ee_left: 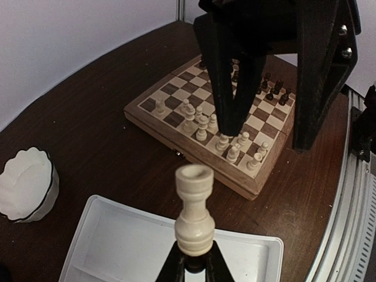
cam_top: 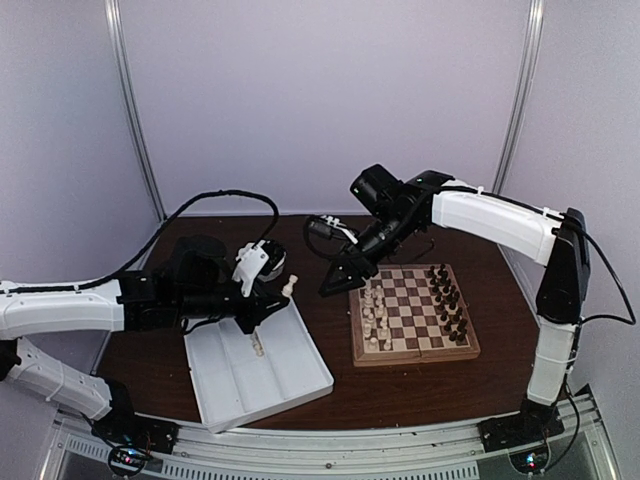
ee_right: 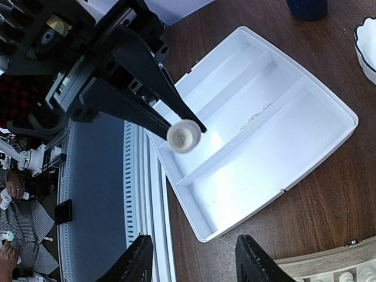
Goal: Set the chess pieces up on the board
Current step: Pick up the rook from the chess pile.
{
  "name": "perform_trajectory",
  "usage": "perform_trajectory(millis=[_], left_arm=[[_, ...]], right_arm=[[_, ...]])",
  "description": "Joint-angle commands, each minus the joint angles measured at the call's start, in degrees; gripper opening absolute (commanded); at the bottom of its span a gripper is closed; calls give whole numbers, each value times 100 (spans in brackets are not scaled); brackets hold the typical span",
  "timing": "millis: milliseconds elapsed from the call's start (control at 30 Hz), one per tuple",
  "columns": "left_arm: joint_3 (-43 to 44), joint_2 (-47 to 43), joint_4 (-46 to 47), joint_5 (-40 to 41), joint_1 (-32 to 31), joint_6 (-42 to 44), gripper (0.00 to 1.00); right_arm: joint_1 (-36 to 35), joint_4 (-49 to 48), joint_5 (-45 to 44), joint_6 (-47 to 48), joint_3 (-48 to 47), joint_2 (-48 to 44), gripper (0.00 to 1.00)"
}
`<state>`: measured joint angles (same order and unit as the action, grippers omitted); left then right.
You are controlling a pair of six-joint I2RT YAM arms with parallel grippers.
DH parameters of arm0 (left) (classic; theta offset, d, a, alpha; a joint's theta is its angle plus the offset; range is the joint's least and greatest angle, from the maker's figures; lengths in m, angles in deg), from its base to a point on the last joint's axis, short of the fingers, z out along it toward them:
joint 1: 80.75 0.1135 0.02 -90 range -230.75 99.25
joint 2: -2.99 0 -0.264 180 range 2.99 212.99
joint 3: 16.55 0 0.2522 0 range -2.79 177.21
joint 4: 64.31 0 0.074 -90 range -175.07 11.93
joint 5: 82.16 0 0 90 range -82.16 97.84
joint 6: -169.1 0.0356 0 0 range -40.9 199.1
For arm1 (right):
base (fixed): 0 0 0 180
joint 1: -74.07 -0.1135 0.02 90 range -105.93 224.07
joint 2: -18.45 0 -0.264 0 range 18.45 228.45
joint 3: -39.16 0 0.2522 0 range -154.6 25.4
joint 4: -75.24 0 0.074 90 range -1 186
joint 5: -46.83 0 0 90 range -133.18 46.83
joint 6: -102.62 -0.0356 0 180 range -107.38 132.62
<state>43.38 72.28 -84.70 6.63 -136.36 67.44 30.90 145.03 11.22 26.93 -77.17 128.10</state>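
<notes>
My left gripper [cam_top: 285, 293] is shut on the base of a cream rook [cam_top: 290, 285] and holds it upright in the air over the tray's far right corner. The rook [ee_left: 194, 211] stands low in the middle of the left wrist view, and the right wrist view shows its top [ee_right: 184, 136]. The board [cam_top: 358, 352] lies right of centre, with cream pieces [cam_top: 375, 315] along its left side and dark pieces [cam_top: 450, 305] along its right. My right gripper [cam_top: 335, 280] is open and empty. It hangs above the board's left edge, pointing toward the rook. Its fingers [ee_left: 232, 88] also show over the board [ee_left: 176, 126].
A white divided tray [cam_top: 300, 385] lies left of the board near the front edge; a small pale piece [cam_top: 258, 347] seems to lie in it. A white fluted bowl [ee_left: 26, 185] stands on the table beyond the tray. A dark blue object [ee_right: 306, 7] stands near it.
</notes>
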Motion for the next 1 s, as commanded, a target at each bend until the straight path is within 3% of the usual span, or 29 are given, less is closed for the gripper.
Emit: perform_trajectory(millis=[0, 400, 533, 967], left_arm=[[-56, 96, 628, -264, -12, -99, 2], [146, 415, 628, -678, -17, -87, 1], [216, 487, 628, -699, -19, -60, 1], [177, 405, 834, -685, -16, -61, 2]], right_arm=[[-105, 75, 202, -223, -366, 59, 52], [-315, -16, 72, -423, -820, 296, 51], [-369, 139, 129, -416, -1200, 545, 45], [-393, 146, -193, -441, -987, 554, 44]])
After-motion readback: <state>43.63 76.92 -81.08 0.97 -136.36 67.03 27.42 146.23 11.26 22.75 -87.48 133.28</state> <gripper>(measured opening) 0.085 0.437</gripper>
